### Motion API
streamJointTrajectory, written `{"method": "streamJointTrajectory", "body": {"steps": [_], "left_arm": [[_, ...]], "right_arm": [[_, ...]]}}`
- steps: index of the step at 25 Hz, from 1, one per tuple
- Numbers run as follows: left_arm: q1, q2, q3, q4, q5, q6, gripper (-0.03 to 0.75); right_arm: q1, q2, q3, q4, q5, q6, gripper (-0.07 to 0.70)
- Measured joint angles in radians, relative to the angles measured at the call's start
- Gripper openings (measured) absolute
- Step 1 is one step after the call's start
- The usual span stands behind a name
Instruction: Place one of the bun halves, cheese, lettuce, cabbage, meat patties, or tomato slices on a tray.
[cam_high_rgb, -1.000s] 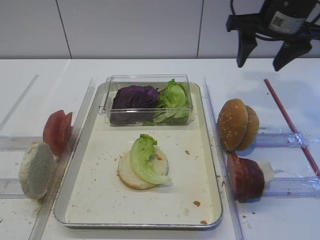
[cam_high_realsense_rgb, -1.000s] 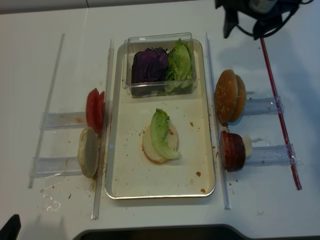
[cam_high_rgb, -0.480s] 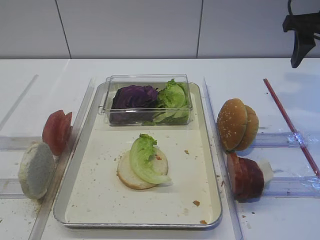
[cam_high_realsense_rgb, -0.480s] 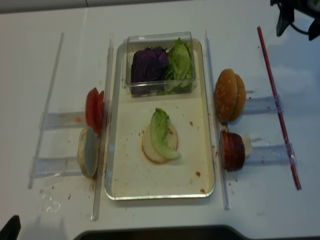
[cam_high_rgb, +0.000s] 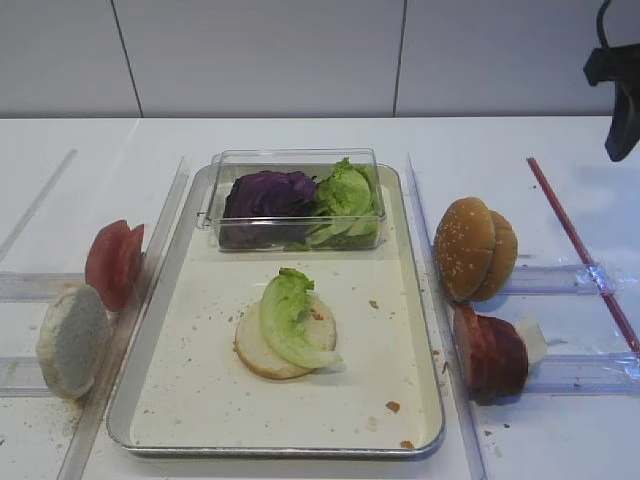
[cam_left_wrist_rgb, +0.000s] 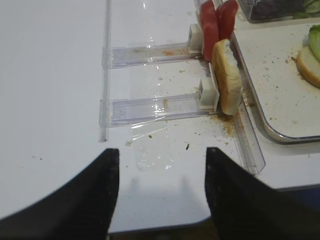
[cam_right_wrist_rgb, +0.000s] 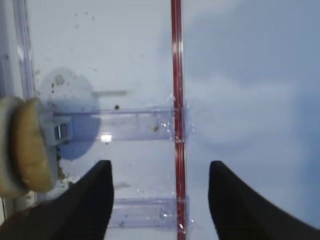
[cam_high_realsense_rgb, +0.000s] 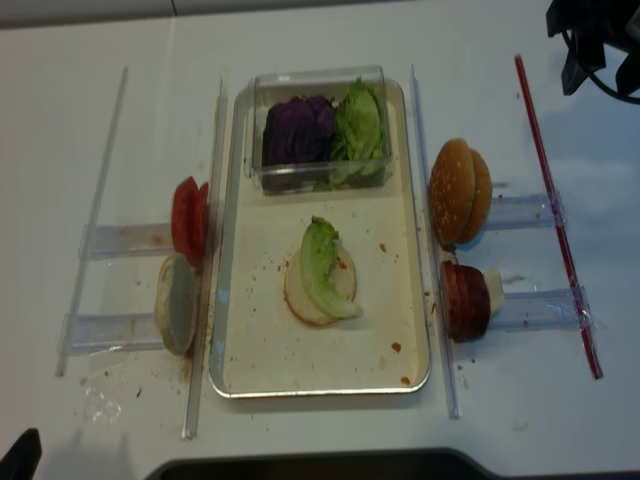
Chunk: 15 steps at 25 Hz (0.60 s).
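The silver tray (cam_high_rgb: 275, 452) holds a flat bun base (cam_high_rgb: 255, 352) with a lettuce leaf (cam_high_rgb: 290, 315) lying on it. Purple cabbage (cam_high_rgb: 268, 192) and more lettuce (cam_high_rgb: 345, 195) fill a clear box at the tray's back. Right of the tray stand sesame bun tops (cam_high_rgb: 470, 250) and dark meat patties (cam_high_rgb: 490, 350). Tomato slices (cam_high_rgb: 113, 262) and a pale bun base (cam_high_rgb: 70, 340) stand to its left. My right gripper (cam_right_wrist_rgb: 160, 172) is open and empty, high over the far right table. My left gripper (cam_left_wrist_rgb: 162, 160) is open and empty, near the front left, short of the bun base (cam_left_wrist_rgb: 227, 77).
A red strip (cam_right_wrist_rgb: 176, 100) runs along the table under the right gripper. Clear plastic rails and holders (cam_high_rgb: 560, 280) flank the tray on both sides. The table's front edge (cam_left_wrist_rgb: 165, 225) lies just below the left gripper. Crumbs dot the tray floor.
The right gripper has swung from above the tray's back right corner to the far right, mostly leaving the high view. The food has not moved.
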Motion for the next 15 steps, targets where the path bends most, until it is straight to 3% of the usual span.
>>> {"method": "streamJointTrajectory", "body": {"steps": [8, 15], "left_arm": [[0.0, 0.0, 0.0, 0.0, 0.0, 0.0, 0.354], [0.0, 0.0, 0.0, 0.0, 0.0, 0.0, 0.354]], "right_arm": [[0.0, -0.218, 0.223, 0.002, 0.0, -0.045, 0.374], [0.0, -0.437, 0.39, 0.002, 0.002, -0.044, 0.365]]}}
